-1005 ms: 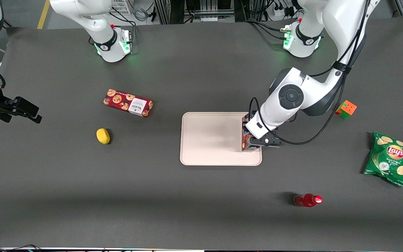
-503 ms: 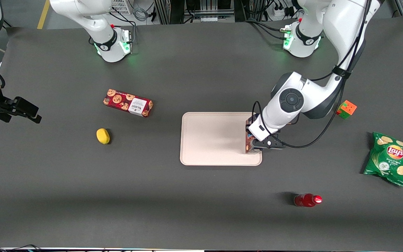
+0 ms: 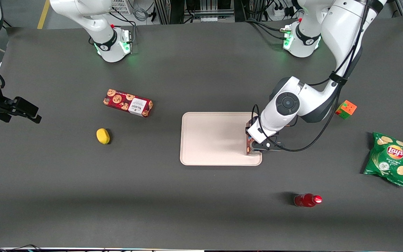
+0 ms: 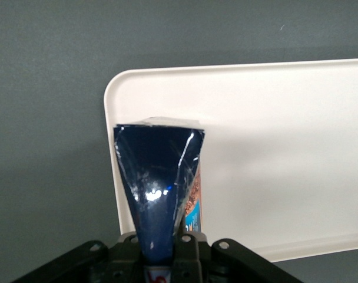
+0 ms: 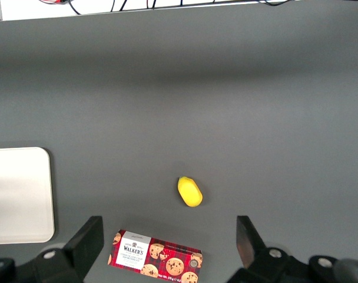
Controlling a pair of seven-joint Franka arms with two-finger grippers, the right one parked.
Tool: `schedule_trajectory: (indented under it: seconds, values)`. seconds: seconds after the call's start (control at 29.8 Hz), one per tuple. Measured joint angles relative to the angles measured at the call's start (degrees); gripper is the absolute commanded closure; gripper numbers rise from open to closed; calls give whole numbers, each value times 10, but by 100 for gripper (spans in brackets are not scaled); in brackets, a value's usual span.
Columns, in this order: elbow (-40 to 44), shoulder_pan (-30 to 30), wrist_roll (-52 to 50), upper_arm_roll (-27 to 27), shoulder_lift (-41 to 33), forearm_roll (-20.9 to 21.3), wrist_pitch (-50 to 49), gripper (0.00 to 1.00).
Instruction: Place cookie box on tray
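Since a second ago the tool dropped a bit lower, clamped on the small dark-blue and reddish-brown cookie box, which stands on its long narrow side on the pale cream plastic tray, at its working-arm edge.

Robotics laboratory. Two white arms are bolted at lit bases to a table under a dark grey mat, with cable bundles and power strips along its edge. The left arm's gripper hangs over a tray; assorted test objects lie scattered on the mat around the jaws.
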Motion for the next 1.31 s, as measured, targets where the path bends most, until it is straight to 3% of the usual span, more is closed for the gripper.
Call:
schedule_trajectory:
  seconds: [0.07, 0.1, 0.54, 0.7, 0.9, 1.11, 1.31]
  values:
    - [0, 0, -1, 0, 0, 0, 0, 16]
    - [0, 0, -1, 0, 0, 1, 0, 0]
    - [37, 2, -5, 0, -18, 1, -22, 0]
    - [68, 8, -6, 0, -72, -24, -107, 0]
    - [127, 12, -5, 13, -170, -54, -275, 0]
    - [194, 12, 75, 81, -260, -96, -444, 0]
    - [213, 15, 251, 205, -339, -121, -558, 0]
